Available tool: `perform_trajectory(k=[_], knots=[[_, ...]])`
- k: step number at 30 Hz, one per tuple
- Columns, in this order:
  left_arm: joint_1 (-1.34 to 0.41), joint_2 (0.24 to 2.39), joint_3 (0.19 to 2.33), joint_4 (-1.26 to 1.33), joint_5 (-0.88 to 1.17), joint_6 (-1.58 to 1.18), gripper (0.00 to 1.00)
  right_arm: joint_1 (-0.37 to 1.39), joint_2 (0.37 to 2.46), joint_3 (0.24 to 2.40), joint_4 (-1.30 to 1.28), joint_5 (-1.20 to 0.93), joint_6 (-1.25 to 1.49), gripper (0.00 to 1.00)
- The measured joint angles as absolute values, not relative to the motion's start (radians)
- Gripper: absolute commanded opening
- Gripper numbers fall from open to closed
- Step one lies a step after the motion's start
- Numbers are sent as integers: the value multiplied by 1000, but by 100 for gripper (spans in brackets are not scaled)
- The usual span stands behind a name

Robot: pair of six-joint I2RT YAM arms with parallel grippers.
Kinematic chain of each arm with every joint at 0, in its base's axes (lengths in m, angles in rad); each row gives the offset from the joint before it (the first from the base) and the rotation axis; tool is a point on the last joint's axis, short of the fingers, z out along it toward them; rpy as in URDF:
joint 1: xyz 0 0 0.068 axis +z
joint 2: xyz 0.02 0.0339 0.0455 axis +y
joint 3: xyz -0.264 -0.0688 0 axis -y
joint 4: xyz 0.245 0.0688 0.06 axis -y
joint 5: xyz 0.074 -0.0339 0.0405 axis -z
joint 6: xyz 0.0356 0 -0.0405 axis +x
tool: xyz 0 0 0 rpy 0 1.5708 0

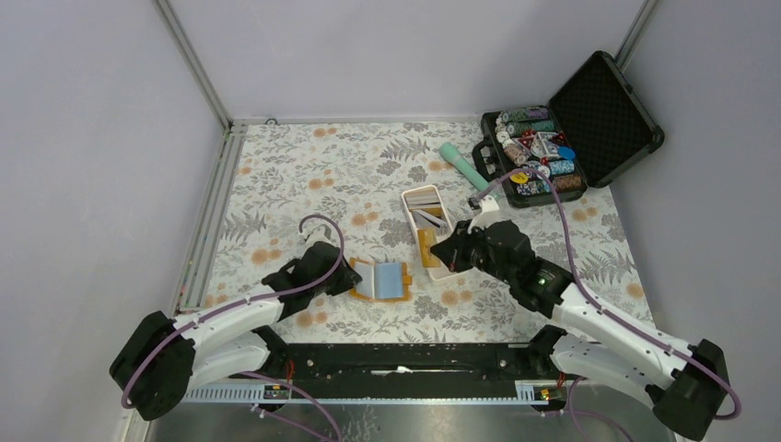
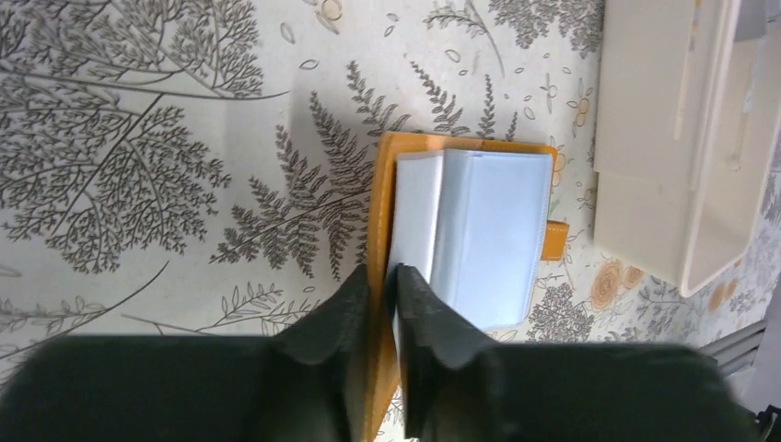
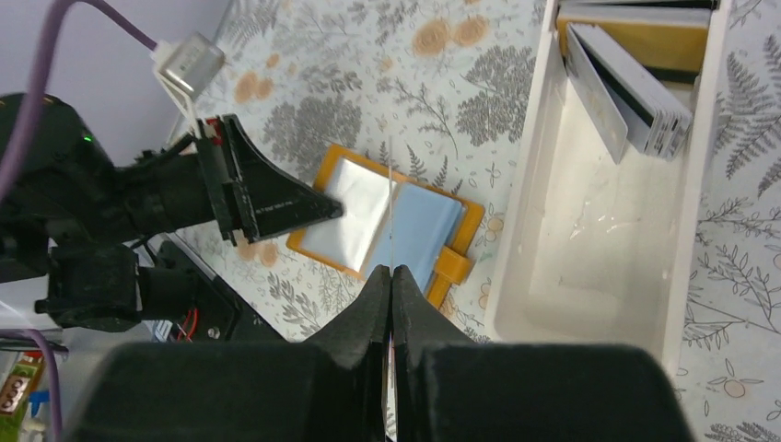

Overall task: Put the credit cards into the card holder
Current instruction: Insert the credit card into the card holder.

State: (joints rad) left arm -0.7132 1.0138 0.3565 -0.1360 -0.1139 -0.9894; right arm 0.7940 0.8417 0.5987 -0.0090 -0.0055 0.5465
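Barely begun, by the look of it: no card to be seen in the light blue clear pockets of the small orange leather-like booklet card holder (image 1: 379, 281) (image 2: 465, 230) (image 3: 391, 226), lying open on the bench near the middle of the near edge. Left jaws closed to a narrow slit, pinching the orange cover at the holder's left side, apparently to keep it spread flat. Right jaws pressed together on one thin plastic credit card (image 3: 390, 198), seen edge-on, colour impossible to tell, held just beside the near end of the long white rectangular plastic tray (image 1: 411, 219) (image 2: 645, 138) (image 3: 525, 203) and aimed towards the holder's fold. Not yet in a pocket, that card, so nothing counted as done. Left to do, judging from this: sliding the held card in, then fetching the rest. In the tray, towards its far end, the remaining credit cards (image 1: 429, 218) (image 3: 626, 97), grey, white and tan, leaning on edge against one another; near half of the tray bare. At the far right corner of the bench, an open black hard case (image 1: 608, 110) holding rows of round poker chips (image 1: 539, 152), with a teal cylinder (image 1: 458, 161) lying just beside it; neither part of the job.
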Motion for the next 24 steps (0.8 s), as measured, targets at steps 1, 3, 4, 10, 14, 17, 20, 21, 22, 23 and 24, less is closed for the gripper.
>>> perform_trajectory(k=[1, 3, 4, 10, 14, 17, 20, 21, 22, 23, 24], knots=[[-712, 1016, 356, -128, -110, -994, 0, 794, 865, 610, -26, -11, 546, 0], [-709, 1013, 358, -108, -102, -990, 0, 794, 911, 636, -50, -19, 546, 0], [-709, 1007, 359, -107, -103, -987, 0, 795, 931, 648, -57, -20, 546, 0], [-730, 897, 459, -276, -203, -947, 0, 868, 1113, 802, -124, 42, 571, 0], [-785, 862, 614, -391, -329, -912, 0, 932, 1227, 923, -146, 105, 613, 0], [-829, 864, 696, -437, -402, -901, 0, 974, 1303, 997, -146, 161, 663, 0], [-863, 887, 729, -476, -455, -899, 0, 1010, 1361, 1044, -151, 218, 705, 0], [-873, 896, 730, -487, -469, -900, 0, 1019, 1375, 1055, -157, 233, 713, 0], [-880, 908, 730, -499, -480, -903, 0, 1030, 1394, 1074, -171, 255, 722, 0], [-888, 921, 730, -513, -490, -907, 0, 1039, 1411, 1090, -180, 274, 728, 0], [-895, 934, 730, -527, -500, -911, 0, 1047, 1430, 1108, -189, 290, 733, 0]])
